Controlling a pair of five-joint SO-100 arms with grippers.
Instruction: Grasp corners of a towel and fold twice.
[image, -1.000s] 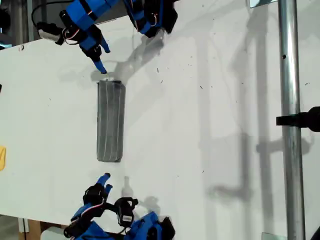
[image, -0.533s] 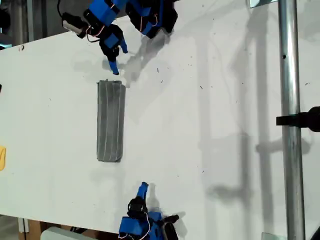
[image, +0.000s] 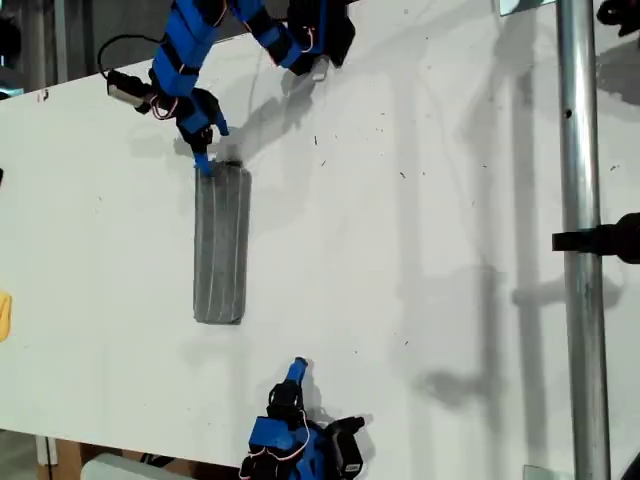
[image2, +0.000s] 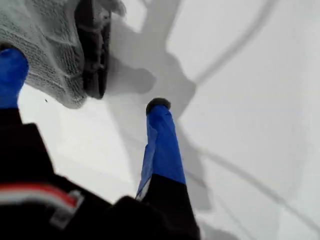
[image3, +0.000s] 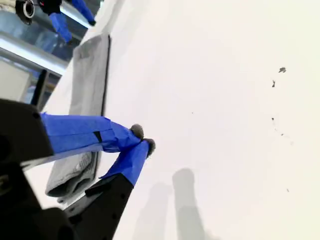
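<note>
The towel (image: 221, 245) lies on the white table as a narrow, folded grey strip with fine pale stripes, its long side running up and down the exterior view. My first gripper (image: 210, 147) is at the strip's upper end and stands open. One fingertip (image: 204, 165) rests at the corner (image: 203, 170) on the exterior view's left. In the first wrist view, folded towel layers (image2: 45, 45) show between the spread fingers of my first gripper (image2: 84, 80). My second gripper (image: 295, 371) is shut on nothing, below the towel's lower end and off toward the exterior view's right. The second wrist view shows my second gripper (image3: 142, 138) beside the towel (image3: 90, 75).
A metal pole (image: 580, 250) with a black clamp (image: 605, 240) stands upright at the exterior view's right. A yellow object (image: 4, 316) peeks in at that view's left edge. The table edge runs along the top and bottom of that view.
My first gripper lifted away from the towel's upper end, then came back down onto its corner. My second gripper swung toward the exterior view's right and has closed.
</note>
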